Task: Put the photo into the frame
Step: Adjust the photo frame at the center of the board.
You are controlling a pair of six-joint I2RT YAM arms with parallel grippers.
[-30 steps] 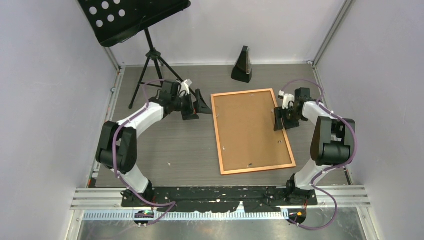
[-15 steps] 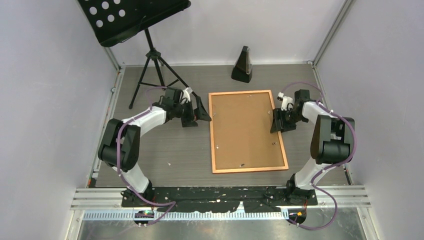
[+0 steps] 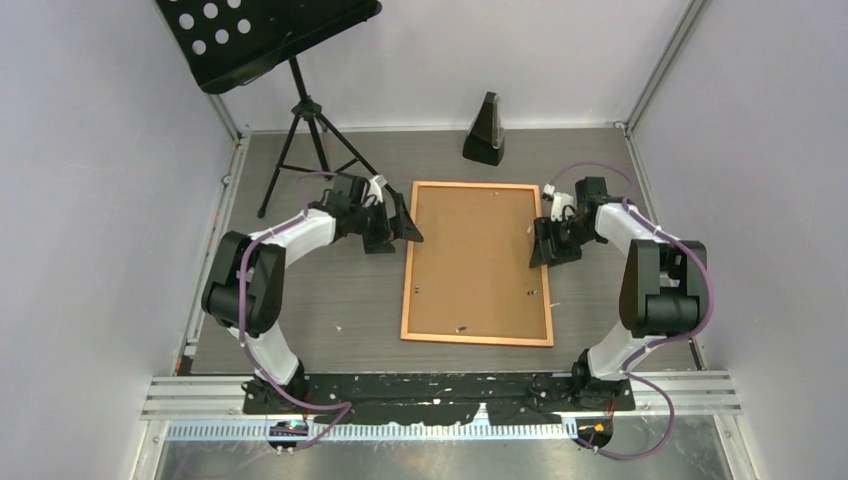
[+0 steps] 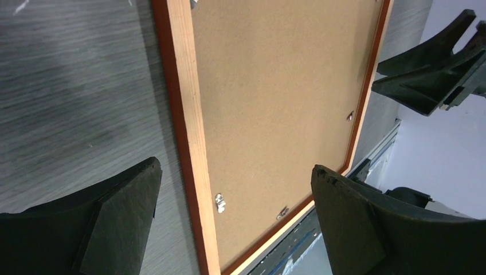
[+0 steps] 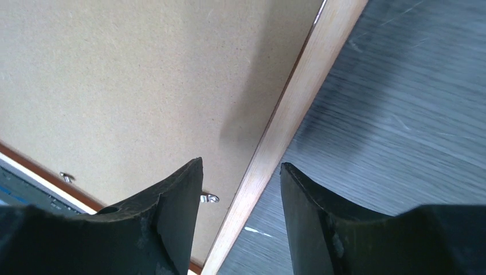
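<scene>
Evidently, the frame (image 3: 408, 262) is being swung round on the table (image 3: 330, 290): a second ago it was lying skewed, its near end turned toward the right arm, and now it is lying almost square to the arms and further left. It is lying face down, with the brown backing board (image 3: 475, 260) filling it. The right gripper (image 3: 542, 243) is being held with its jaws part open astride the frame's right rail; no clamping on it is being shown. The left gripper (image 3: 405, 222) is being held wide open and empty, over the frame's left rail. The photo is not being shown in any view, so its place cannot be told. Probably the frame is being squared up so that its back can be opened. Being counted: one frame, one backing board, two grippers, one music stand (image 3: 270, 40), one black wedge-shaped object (image 3: 485, 130), and no photo.
</scene>
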